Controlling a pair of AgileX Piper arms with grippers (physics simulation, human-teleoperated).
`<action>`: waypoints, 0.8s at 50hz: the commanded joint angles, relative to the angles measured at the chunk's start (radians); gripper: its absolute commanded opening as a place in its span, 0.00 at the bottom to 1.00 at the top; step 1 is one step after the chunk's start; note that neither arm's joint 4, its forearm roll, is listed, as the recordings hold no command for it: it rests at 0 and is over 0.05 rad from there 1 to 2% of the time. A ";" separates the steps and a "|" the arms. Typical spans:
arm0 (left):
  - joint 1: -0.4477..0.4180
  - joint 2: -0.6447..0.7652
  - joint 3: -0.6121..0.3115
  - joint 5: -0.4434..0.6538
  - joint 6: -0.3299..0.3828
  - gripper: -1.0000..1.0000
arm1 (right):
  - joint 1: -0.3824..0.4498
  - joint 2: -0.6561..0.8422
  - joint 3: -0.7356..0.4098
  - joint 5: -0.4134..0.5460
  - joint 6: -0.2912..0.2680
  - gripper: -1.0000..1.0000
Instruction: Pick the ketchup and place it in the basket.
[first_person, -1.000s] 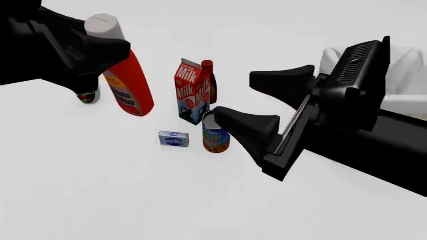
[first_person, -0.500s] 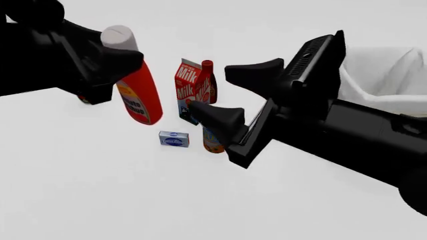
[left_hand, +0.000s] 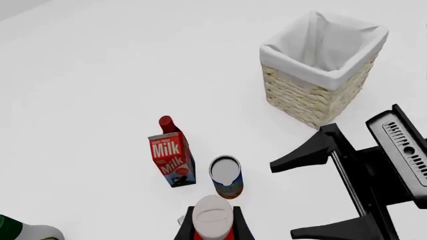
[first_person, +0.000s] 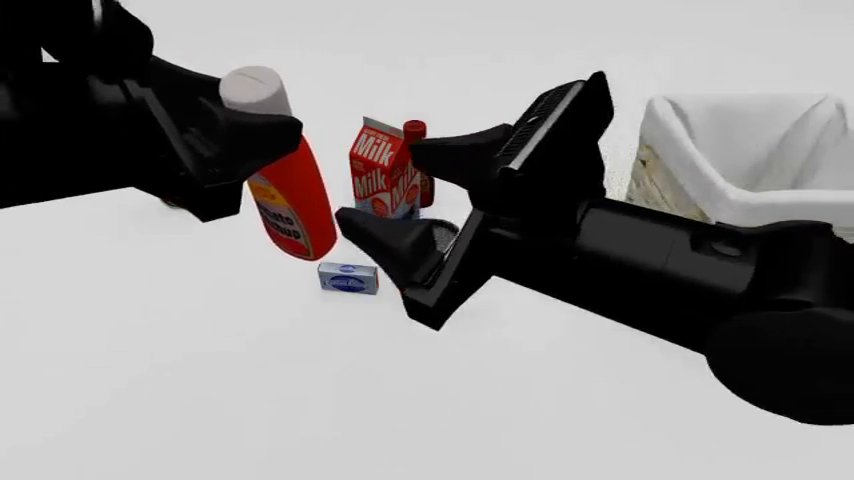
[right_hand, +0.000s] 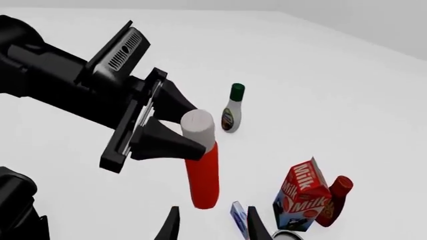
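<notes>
The ketchup (first_person: 291, 195), a red-orange bottle with a white cap and a yellow label, hangs tilted above the table. My left gripper (first_person: 254, 130) is shut on its neck just below the cap. The left wrist view looks down on the ketchup cap (left_hand: 213, 215) between the left gripper's fingers (left_hand: 185, 226). My right gripper (first_person: 380, 185) stands open just right of the bottle without touching it. In the right wrist view the ketchup (right_hand: 202, 172) lies ahead of the right gripper (right_hand: 212, 225). The wicker basket (first_person: 727, 200) with a white liner stands at the far right, also visible as the basket (left_hand: 313, 75).
Behind the grippers, a milk carton (first_person: 378, 165) and a dark red bottle (first_person: 416, 133) stand together. A small blue box (first_person: 348, 277) lies in front. A can (left_hand: 227, 175) stands beside the carton. A white bottle with a green cap (right_hand: 232, 110) is off to the left.
My left gripper has carried the ketchup to the right. The right arm has swung left toward the bottle, and more of the basket now shows behind it.
</notes>
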 joint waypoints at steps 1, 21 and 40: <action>-0.005 0.006 0.001 -0.009 0.012 0.00 | 0.005 0.049 -0.037 -0.008 -0.006 1.00; -0.019 0.026 -0.001 -0.020 0.004 0.00 | 0.021 0.125 -0.088 -0.035 0.020 1.00; -0.006 0.031 0.001 -0.026 0.001 0.00 | 0.034 0.195 -0.127 -0.056 0.028 1.00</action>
